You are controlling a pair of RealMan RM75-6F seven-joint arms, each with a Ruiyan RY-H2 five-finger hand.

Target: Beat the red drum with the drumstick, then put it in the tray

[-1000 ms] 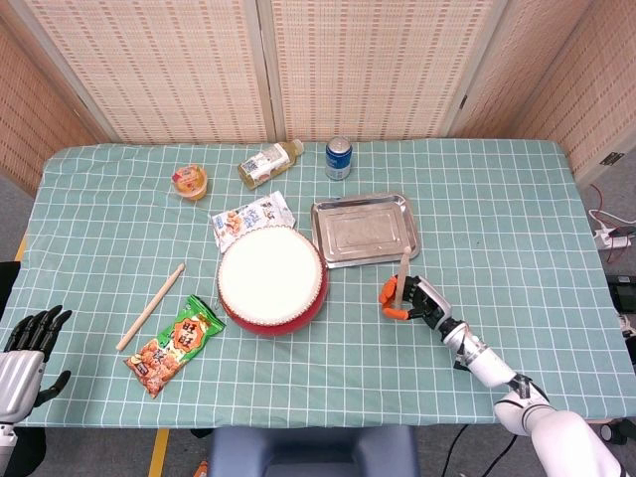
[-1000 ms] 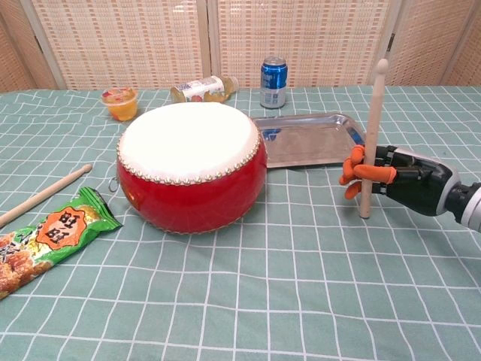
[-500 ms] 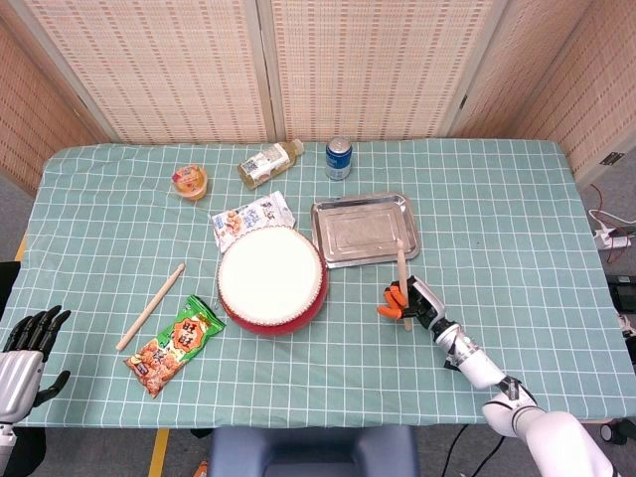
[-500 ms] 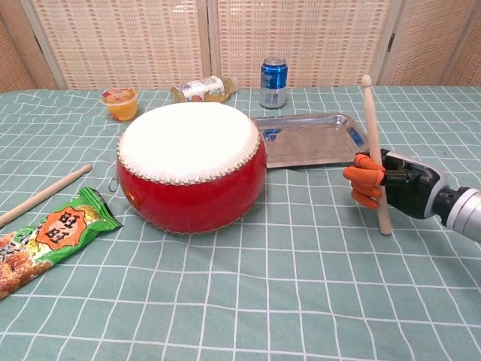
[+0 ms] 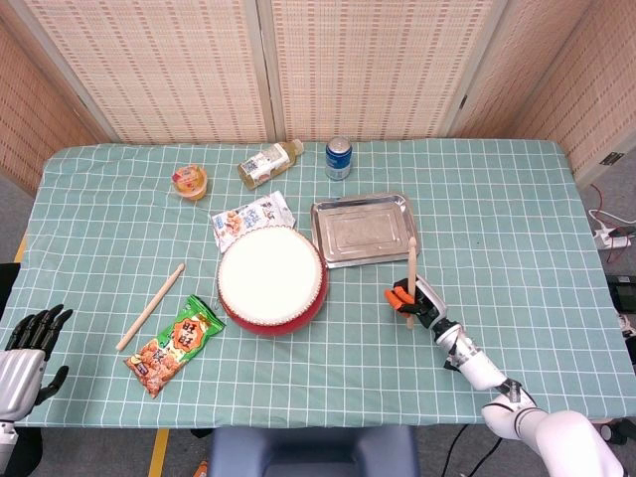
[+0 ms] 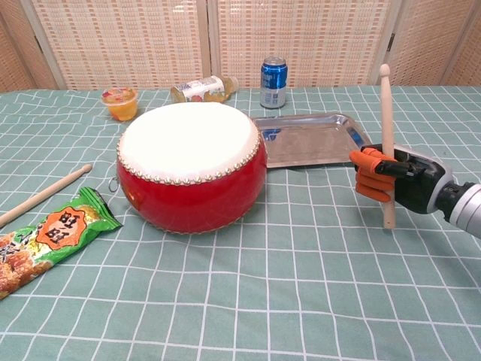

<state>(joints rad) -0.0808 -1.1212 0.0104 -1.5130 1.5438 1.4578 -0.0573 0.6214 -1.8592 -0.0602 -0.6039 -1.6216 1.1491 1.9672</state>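
The red drum (image 5: 271, 280) (image 6: 192, 164) with a white skin stands at the table's middle. Right of it, my right hand (image 5: 417, 302) (image 6: 398, 181) grips a wooden drumstick (image 5: 408, 281) (image 6: 387, 143) nearly upright, its tip pointing up. The steel tray (image 5: 364, 230) (image 6: 310, 139) lies behind the hand, with nothing in it. A second drumstick (image 5: 151, 306) (image 6: 43, 195) lies flat on the cloth left of the drum. My left hand (image 5: 25, 350) hangs open off the table's near left corner, seen only in the head view.
A green snack bag (image 5: 175, 344) (image 6: 46, 235) lies near the second drumstick. Behind the drum are a white snack pack (image 5: 252, 218), a jelly cup (image 5: 190, 181) (image 6: 120, 103), a lying bottle (image 5: 269, 162) (image 6: 203, 89) and a blue can (image 5: 339, 157) (image 6: 273, 82).
My right hand has shifted slightly right and toward me with the drumstick, which has swung from tilted to nearly upright. The left hand has stayed still.
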